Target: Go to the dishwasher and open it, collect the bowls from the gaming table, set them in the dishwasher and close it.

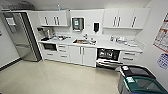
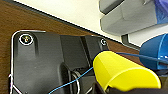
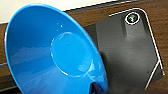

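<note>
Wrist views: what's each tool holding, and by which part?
Right tool: blue bowl, gripped at its rim. Left tool: yellow bowl, apparently also at the rim; the contact is mostly hidden.

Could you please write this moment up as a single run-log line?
dishwasher: door open | left gripper: yellow bowl | right gripper: blue bowl | facing kitchen counter

Dishwasher [image 1: 108, 58] open under counter [image 1: 117, 45], right of sink [image 1: 81, 41]; bins [image 1: 140, 80] nearer, rightward.
</note>
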Controlling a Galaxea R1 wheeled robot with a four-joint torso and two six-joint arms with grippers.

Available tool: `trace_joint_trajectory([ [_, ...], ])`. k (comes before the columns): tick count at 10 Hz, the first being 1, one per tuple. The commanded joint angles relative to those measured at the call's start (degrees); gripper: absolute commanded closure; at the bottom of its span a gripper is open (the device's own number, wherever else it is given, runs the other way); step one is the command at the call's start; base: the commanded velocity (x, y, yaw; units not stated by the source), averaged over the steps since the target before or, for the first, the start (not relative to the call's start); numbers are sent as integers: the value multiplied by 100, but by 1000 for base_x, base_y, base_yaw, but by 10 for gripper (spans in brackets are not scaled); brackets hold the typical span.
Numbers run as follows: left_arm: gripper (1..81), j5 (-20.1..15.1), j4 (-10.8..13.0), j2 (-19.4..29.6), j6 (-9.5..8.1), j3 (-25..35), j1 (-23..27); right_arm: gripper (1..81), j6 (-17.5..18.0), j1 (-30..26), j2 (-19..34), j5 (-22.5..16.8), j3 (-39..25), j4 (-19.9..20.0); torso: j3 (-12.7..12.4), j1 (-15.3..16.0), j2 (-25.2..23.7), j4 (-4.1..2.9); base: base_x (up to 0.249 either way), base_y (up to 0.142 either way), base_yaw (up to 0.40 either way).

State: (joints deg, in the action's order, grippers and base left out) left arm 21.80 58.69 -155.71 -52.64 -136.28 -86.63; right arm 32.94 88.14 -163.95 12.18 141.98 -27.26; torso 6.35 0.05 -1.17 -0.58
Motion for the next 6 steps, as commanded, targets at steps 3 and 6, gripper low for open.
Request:
trace_joint_trajectory([
  [3,811,-97,55,127,-1,40,194,811,-86,-116,-35,-225,-119,-219,0,-2,0,0,92,0,0],
  [6,811,-97,55,127,-1,40,194,811,-86,-107,-26,-225,-119,-210,0,-5,0,0,114,0,0],
])
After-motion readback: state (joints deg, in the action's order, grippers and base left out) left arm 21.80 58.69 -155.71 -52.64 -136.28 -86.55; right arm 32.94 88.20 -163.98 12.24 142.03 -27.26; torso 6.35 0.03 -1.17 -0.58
